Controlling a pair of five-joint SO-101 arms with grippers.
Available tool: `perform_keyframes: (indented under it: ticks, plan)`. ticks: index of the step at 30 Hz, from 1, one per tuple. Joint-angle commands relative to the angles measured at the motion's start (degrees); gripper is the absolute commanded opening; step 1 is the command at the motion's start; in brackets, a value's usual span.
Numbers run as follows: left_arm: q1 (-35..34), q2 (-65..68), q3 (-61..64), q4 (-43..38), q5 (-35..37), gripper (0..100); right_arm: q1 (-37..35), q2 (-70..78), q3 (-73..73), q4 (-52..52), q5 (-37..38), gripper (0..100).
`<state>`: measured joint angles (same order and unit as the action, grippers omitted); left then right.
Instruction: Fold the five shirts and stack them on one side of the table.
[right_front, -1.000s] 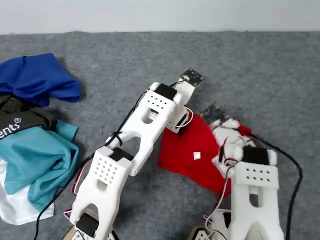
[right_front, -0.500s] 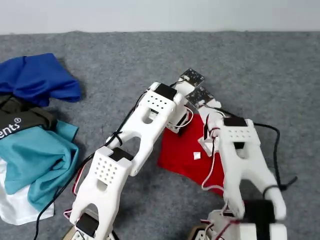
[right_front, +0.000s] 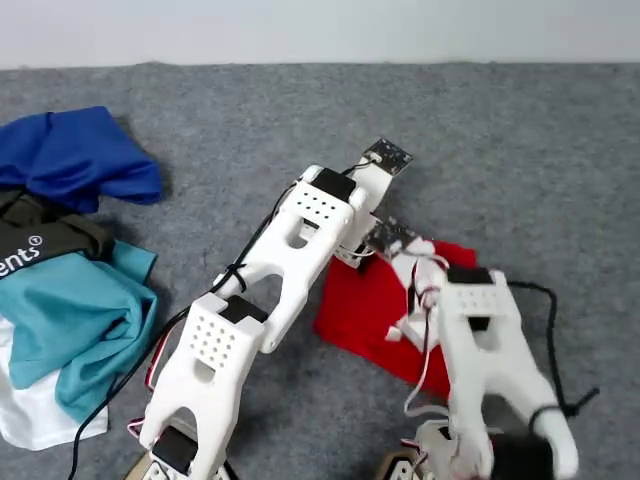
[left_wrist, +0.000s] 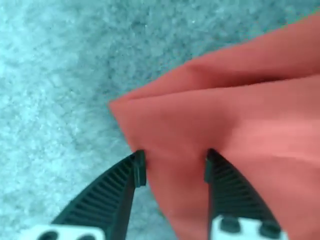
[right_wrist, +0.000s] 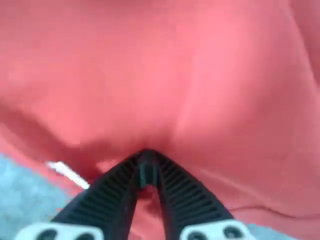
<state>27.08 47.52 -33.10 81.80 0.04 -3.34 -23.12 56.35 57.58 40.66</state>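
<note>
Cloth of the crumpled red cloth shirt (right_front: 355, 310) lay beneath both claws on the grey felt-covered table (right_front: 520, 150). The left gripper (left_wrist: 172, 167) stood with its jaws apart, straddling the shirt's folded corner. The right gripper (right_wrist: 147, 167) was pinched together on a pucker of the red fabric. Well apart from both claws sat the heap of blue, black, teal and white shirts (right_front: 70, 290).

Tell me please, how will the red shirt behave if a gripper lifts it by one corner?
Probably floppy: the red shirt lies in soft folds and puckers where the right gripper pinches it. Lifted by one corner, it would likely hang and trail. Pushed over the rough grey carpet, it may bunch rather than slide.
</note>
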Motion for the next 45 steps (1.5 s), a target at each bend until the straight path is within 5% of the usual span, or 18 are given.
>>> perform_keyframes:
  ticks: [1, 12, 17, 21, 30, 38, 45]
  plan:
    - [0.35, -0.62, -1.27, -0.09, -0.18, 19, 0.22, -9.27, 4.40, 4.35, 1.67, 1.1]
    - [0.35, -0.62, -1.27, -0.09, -0.18, 19, 0.40, -35.30, 8.00, 21.76, 6.07, 1.3]
    - [0.26, -1.23, -1.80, -0.18, -0.09, 19, 12.79, -36.70, 8.00, 14.55, -1.14, 11.3]
    - [0.44, -4.04, -7.43, 4.31, -0.09, 19, 21.58, -32.48, 7.91, 9.27, -3.96, 22.3]
    - [-0.18, -6.51, -19.30, 15.30, -0.35, 19, 21.85, -16.40, 7.56, -9.01, -8.53, 22.9]
    - [-0.79, -7.03, -19.56, 16.35, -0.44, 19, 10.15, 3.03, 3.52, -19.03, -15.56, 22.9]
    - [-0.88, -7.03, -19.74, 18.46, -0.44, 19, 8.04, 18.77, -9.93, -18.68, -16.35, 22.6]
